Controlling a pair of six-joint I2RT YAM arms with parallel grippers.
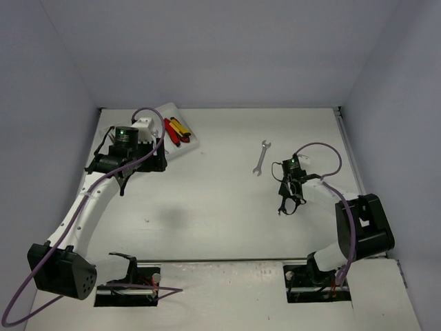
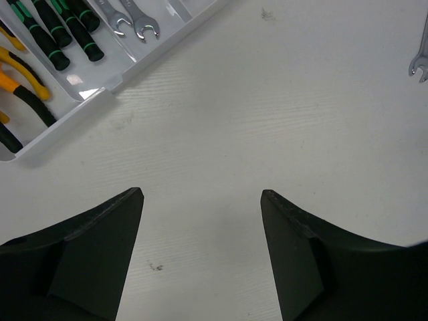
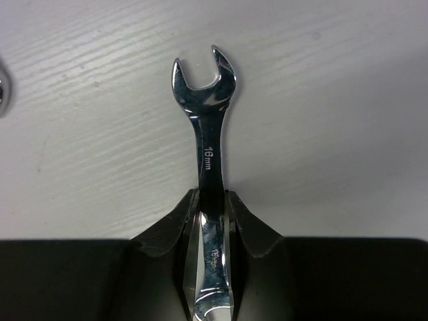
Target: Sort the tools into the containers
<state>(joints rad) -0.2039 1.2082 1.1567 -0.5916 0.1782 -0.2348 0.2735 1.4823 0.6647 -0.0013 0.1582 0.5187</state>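
We see most tools (image 2: 48,41) in the tray (image 2: 107,93); right fingers (image 3: 244,224) clamp a wrench (image 3: 204,100), a second wrench (image 1: 261,158) lies on the counter (image 1: 207,207) (left fingers (image 2: 100,227) apart).

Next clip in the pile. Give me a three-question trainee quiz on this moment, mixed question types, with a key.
1. True or false: the right gripper is shut on a wrench.
2. Fill in: the left gripper, over bare table beside the tray, stands ___ with nothing between its fingers.
3. Where is the second wrench?
A) in the tray
B) flat on the table, apart from both grippers
C) between the left gripper's fingers

Key: 1 true; 2 open; 3 B.
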